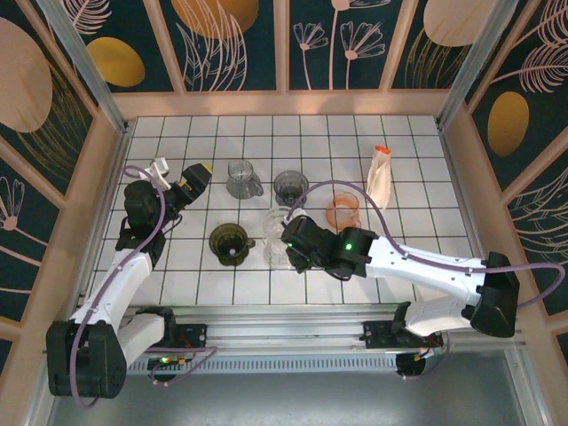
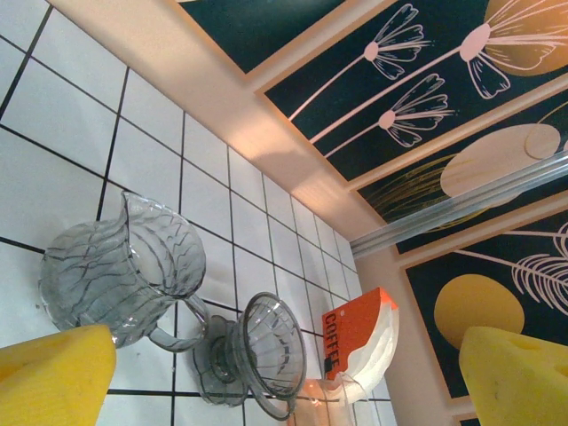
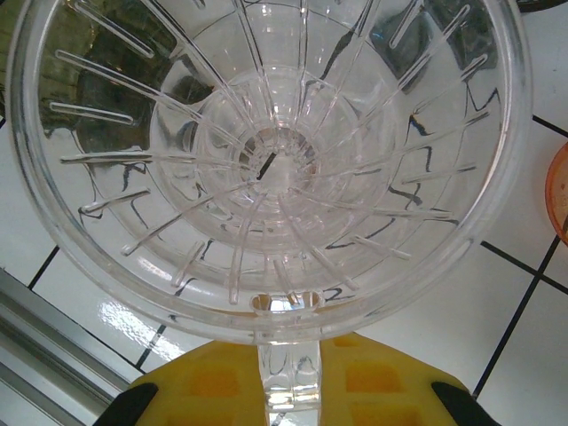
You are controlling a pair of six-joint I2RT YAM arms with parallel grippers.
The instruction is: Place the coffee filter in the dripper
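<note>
Jaws of the right gripper (image 3: 288,390) pinch the handle of the clear dripper (image 3: 266,160), near the table's front edge. The left gripper (image 1: 193,182) hangs spread wide beside a grey glass jug (image 2: 120,275). The coffee filter pack (image 1: 379,177) lies toward the far right corner.

Bright, even light w/ glare

Tiled table (image 1: 177,133), pitcher (image 1: 241,178), grey dripper (image 1: 290,186), green dripper (image 1: 229,242), filter pack (image 1: 379,177)
</note>
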